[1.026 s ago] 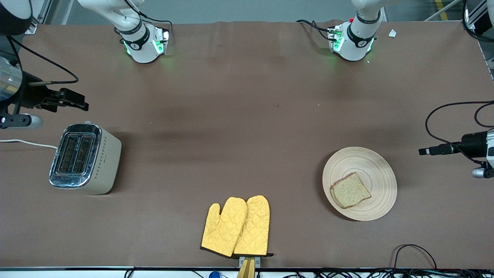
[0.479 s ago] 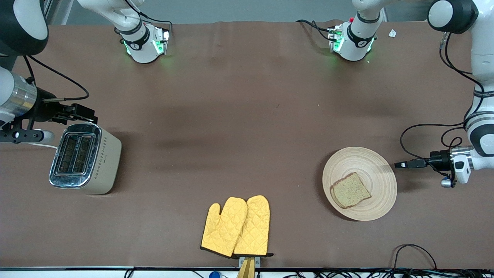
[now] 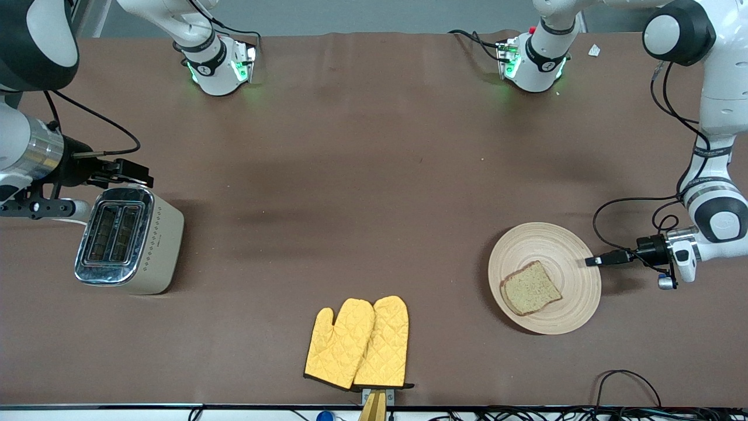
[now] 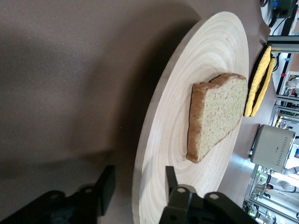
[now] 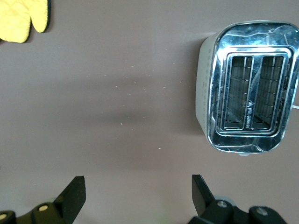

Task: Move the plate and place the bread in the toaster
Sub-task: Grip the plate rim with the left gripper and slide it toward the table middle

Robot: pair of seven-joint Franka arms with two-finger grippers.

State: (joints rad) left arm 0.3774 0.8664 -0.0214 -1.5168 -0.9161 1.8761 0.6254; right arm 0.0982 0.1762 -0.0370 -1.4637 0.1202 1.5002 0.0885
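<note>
Round, flat, light tan wooden plate (image 3: 544,278) with ring grooves — sitting on the brown table toward the left arm's end, well apart from the boxy cream toaster (image 3: 127,240) with a shiny top at the right arm's end. On the plate, one small square slice of brown speckled bread (image 3: 530,289) with a dark crust, lying flat on the part of the plate nearer the front camera.

Left gripper (image 4: 136,196) low at the plate's edge, fingers spread, one finger above the rim and one below it — not yet squeezing. Right gripper (image 5: 138,196) spread wide too, holding nothing, hanging well above the toaster's height and off to its side.

Plate probably stiff and light, smooth wood, so likely a bit slippery; best held right at the thin rim and kept level, or the bread could slide off. Bread surely soft and light, easy to squash or tear; best pinched gently by its crust edges.

Two yellow quilted oven mitts (image 3: 357,343) near the front edge of the table, in the middle.
</note>
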